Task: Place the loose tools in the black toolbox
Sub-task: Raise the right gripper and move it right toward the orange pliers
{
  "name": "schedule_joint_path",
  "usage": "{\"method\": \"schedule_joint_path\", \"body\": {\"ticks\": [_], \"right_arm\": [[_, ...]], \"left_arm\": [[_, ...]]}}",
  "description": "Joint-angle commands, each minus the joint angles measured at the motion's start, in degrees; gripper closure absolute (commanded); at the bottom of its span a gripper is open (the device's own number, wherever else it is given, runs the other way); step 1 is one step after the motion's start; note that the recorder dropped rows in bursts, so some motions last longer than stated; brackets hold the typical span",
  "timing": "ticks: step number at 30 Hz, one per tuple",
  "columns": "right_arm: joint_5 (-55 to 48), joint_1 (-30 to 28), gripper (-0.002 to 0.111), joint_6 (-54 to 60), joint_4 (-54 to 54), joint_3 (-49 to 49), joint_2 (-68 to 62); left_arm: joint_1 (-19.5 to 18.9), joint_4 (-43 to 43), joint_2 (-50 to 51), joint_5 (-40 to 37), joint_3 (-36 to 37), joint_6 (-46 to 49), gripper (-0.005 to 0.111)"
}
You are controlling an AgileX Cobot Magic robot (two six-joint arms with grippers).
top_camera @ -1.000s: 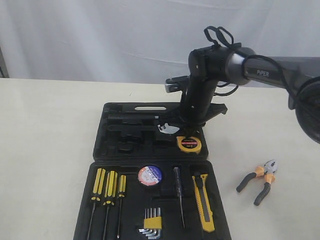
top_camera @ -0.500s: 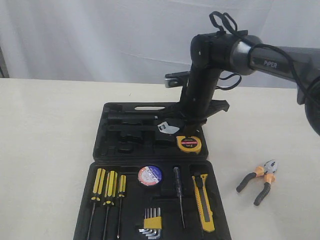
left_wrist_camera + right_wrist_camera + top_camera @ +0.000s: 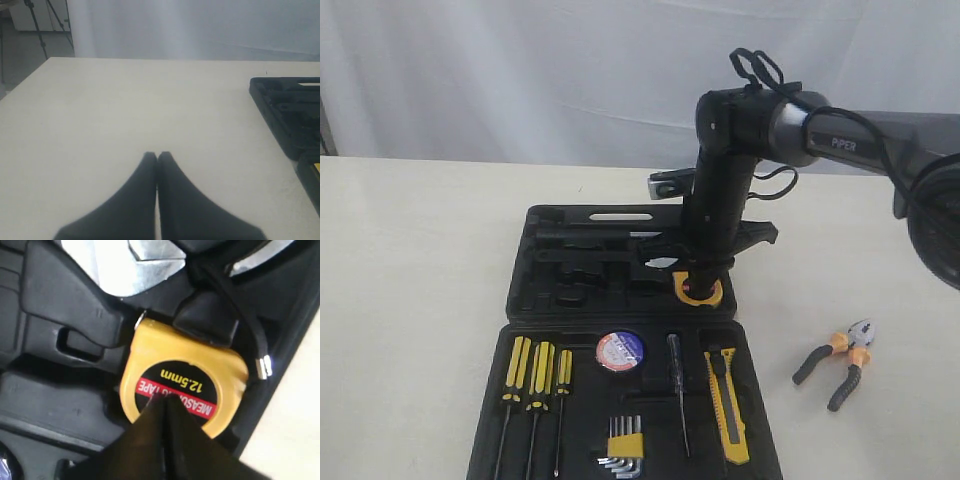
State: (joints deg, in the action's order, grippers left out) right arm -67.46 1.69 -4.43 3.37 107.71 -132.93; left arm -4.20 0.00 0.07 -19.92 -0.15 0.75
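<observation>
Right gripper (image 3: pixel 162 399) fingers pressed together, nothing between them, tips over label of yellow tape measure (image 3: pixel 176 357); contact not clear. Tape measure sits in rear half of black toolbox (image 3: pixel 520 292), at its right edge. Left gripper (image 3: pixel 157 158) fingers together, empty, over bare worktop (image 3: pixel 125 100), toolbox off to one side. Black tape roll (image 3: pixel 619 350) and utility knife (image 3: pixel 727 405) lie in front half. Pliers (image 3: pixel 835 362) lie on worktop, outside toolbox, well right of it.

3 screwdrivers (image 3: pixel 535 375); hex keys (image 3: pixel 625 440)
</observation>
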Motion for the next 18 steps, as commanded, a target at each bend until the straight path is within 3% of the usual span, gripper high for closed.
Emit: {"method": "schedule_joint_path", "body": {"ticks": [1, 12, 18], "right_arm": [[0.0, -0.3, 0.108, 0.7, -0.2, 0.2, 1.8], [-2.5, -0.3, 0.108, 0.9, -4.3, 0.2, 10.3], [-2.5, -4.2, 0.109, 2.3, -4.7, -0.1, 16.0]], "left_arm": [[0.3, 0.0, -0.1, 0.3, 0.1, -0.3, 0.107], [0.3, 0.0, -0.1, 0.3, 0.1, -0.3, 0.107], [0.3, 0.0, -0.1, 0.3, 0.1, -0.3, 0.107]]}}
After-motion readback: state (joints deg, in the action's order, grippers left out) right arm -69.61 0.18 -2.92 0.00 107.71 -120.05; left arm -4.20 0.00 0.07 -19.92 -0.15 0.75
